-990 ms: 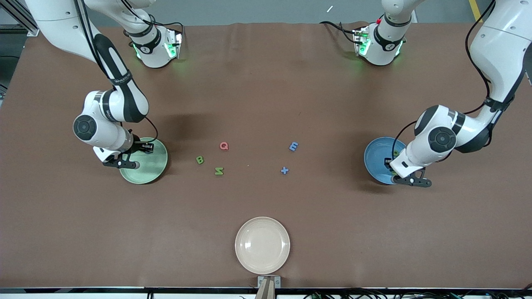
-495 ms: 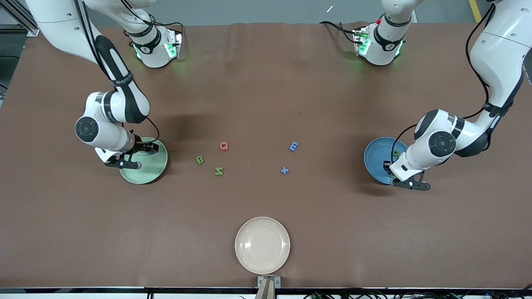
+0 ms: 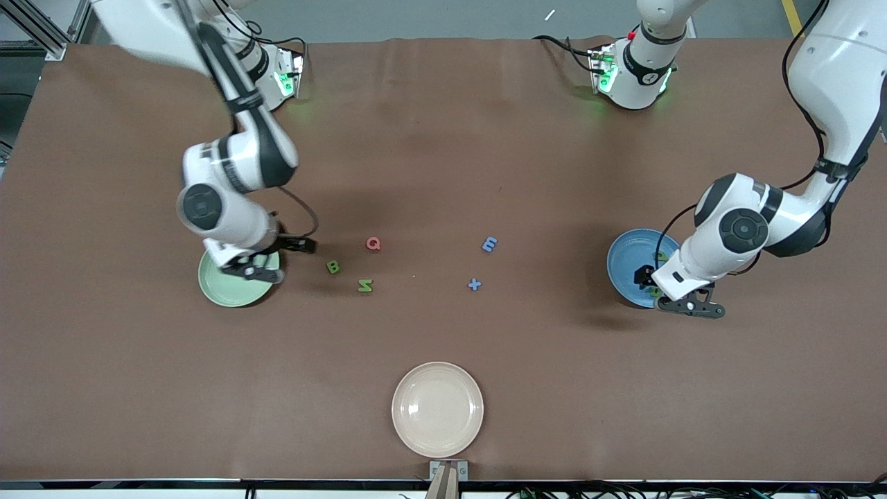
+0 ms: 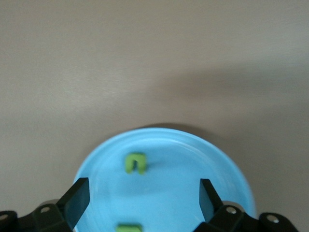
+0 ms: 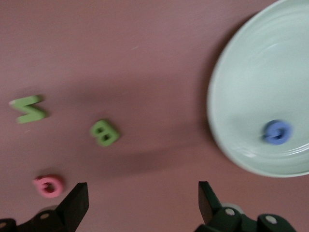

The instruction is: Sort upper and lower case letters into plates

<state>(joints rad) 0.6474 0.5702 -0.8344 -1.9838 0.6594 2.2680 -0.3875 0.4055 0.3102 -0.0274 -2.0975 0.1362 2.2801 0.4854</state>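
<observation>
The light green plate (image 3: 220, 290) (image 5: 260, 87) lies at the right arm's end and holds a small blue letter (image 5: 277, 131). My right gripper (image 3: 277, 258) (image 5: 143, 203) hangs open and empty over bare table beside that plate. Close by lie a green B (image 3: 333, 267) (image 5: 104, 133), a green N (image 3: 365, 285) (image 5: 29, 108) and a pink Q (image 3: 373, 243) (image 5: 48, 185). The blue plate (image 3: 626, 267) (image 4: 169, 193) holds two green letters (image 4: 135, 163). My left gripper (image 3: 665, 290) (image 4: 143, 203) is open over it, holding nothing.
A blue m (image 3: 489, 244) and a small blue cross-shaped letter (image 3: 474, 284) lie mid-table, toward the left arm's end. A cream-white plate (image 3: 437, 409) sits near the table edge closest to the front camera. Both arm bases stand along the other long edge.
Both grippers opened. The right one left a blue letter in the green plate and swung toward the middle letters. The left one let go of a green letter and stayed over the blue plate.
</observation>
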